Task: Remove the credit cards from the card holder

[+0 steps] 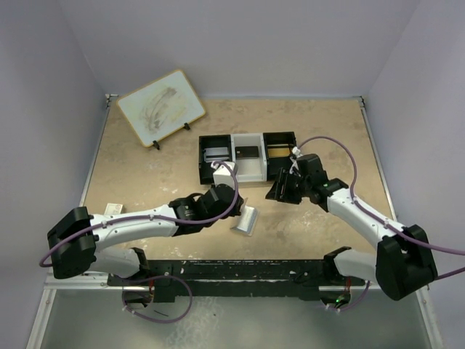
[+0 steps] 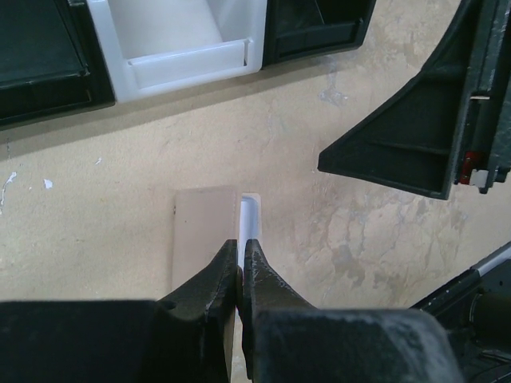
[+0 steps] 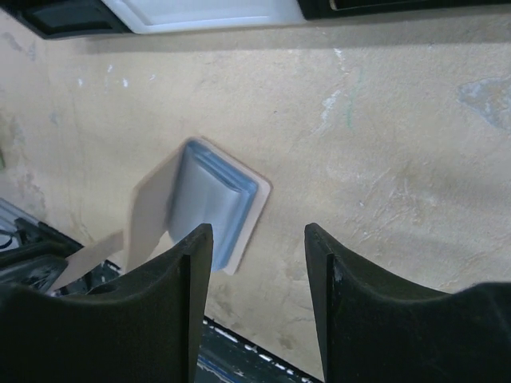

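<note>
The card holder lies on the table in front of the tray, pale blue inside with a tan outer side. It is part open, one flap lifted. My left gripper is shut on that flap; in the left wrist view the jaws pinch the holder's edge. My right gripper is open and empty, hovering just right of the holder, which shows blue between and beyond its fingers. A silvery grey card lies in the tray's left compartment and a dark card in the middle one.
The black-and-white three-compartment tray stands behind the holder; its right compartment holds something tan. A wood-framed whiteboard leans at the back left. A small white box lies at the left edge. Grey walls enclose the table.
</note>
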### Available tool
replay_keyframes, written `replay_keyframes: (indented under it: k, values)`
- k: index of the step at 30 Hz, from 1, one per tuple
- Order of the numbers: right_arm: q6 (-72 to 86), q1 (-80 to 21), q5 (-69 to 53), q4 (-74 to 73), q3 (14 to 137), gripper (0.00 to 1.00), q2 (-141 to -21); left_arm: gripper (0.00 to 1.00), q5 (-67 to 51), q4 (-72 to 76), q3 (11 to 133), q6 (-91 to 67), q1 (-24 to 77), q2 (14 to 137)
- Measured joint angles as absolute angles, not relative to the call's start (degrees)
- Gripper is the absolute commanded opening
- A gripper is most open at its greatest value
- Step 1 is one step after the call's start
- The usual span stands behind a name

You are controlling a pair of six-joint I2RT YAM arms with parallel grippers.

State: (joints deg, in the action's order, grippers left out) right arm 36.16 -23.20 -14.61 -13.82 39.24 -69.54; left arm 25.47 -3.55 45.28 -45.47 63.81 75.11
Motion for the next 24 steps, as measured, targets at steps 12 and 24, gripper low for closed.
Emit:
replay_keyframes:
  k: [12,24]
  values:
    - [44.80,-23.90,-26.63,0.93,30.00,0.52,-67.75,0.00,34.02,-10.00,40.84,-50.83,63.79,69.19]
    - [48.53,-30.24,-29.58,8.80,30.17,0.45,-77.47,0.00,39.51,-17.12,31.20,-55.27,62.30,65.52]
